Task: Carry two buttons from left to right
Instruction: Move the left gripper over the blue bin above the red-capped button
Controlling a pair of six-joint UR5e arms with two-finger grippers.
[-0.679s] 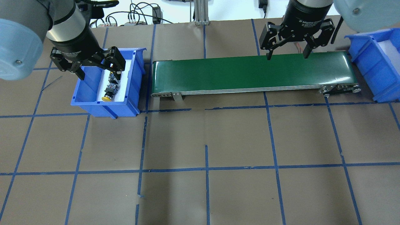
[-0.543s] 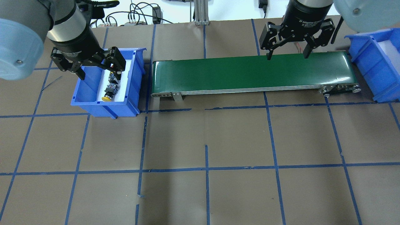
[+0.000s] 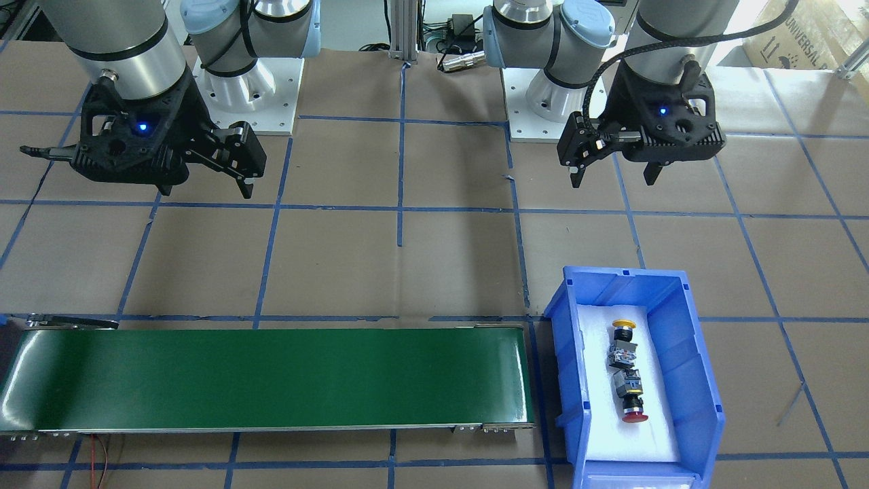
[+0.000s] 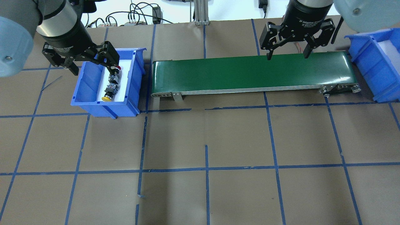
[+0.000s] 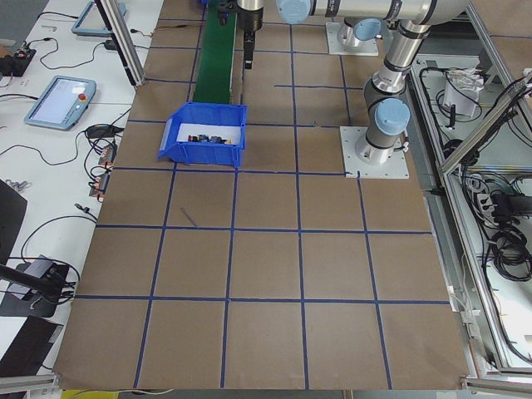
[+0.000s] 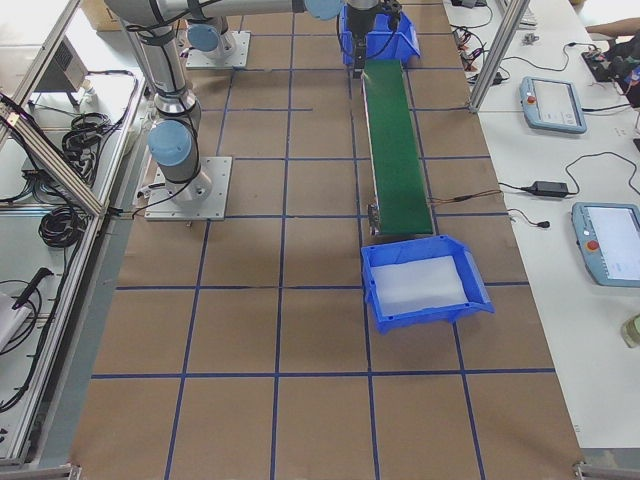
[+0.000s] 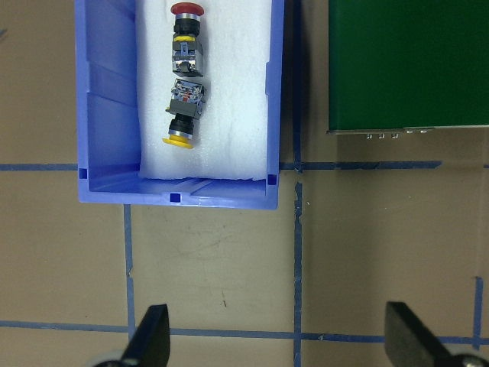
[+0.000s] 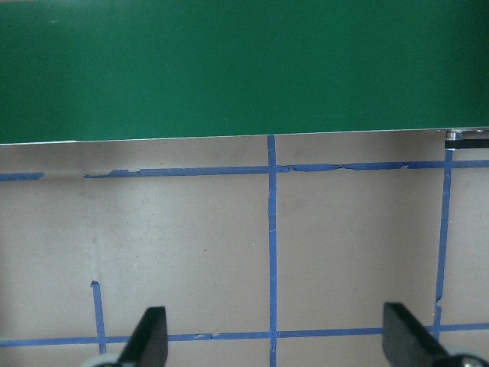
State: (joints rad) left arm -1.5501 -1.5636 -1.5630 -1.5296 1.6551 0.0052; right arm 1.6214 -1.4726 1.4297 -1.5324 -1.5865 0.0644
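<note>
Two buttons lie end to end on white foam in the left blue bin (image 4: 137, 62). The red-capped button (image 4: 117, 69) is at the far end, the yellow-capped button (image 4: 108, 95) at the near end. In the left wrist view the red button (image 7: 187, 30) and the yellow button (image 7: 181, 122) lie at the top. My left gripper (image 4: 92, 68) hangs open and empty, high up, its fingertips (image 7: 153, 336) over bare table on the robot's side of the bin. My right gripper (image 4: 287, 57) hovers open and empty by the green conveyor (image 4: 250, 73), towards its right end.
The conveyor (image 3: 271, 373) runs between the left bin (image 3: 611, 275) and a second blue bin (image 4: 372, 59) with white foam at the right. Brown paper with blue tape lines covers the table. Cables and a metal post stand at the far edge.
My left gripper has moved very slightly, still open, uncovering the red cap. The right gripper and both buttons have not moved.
</note>
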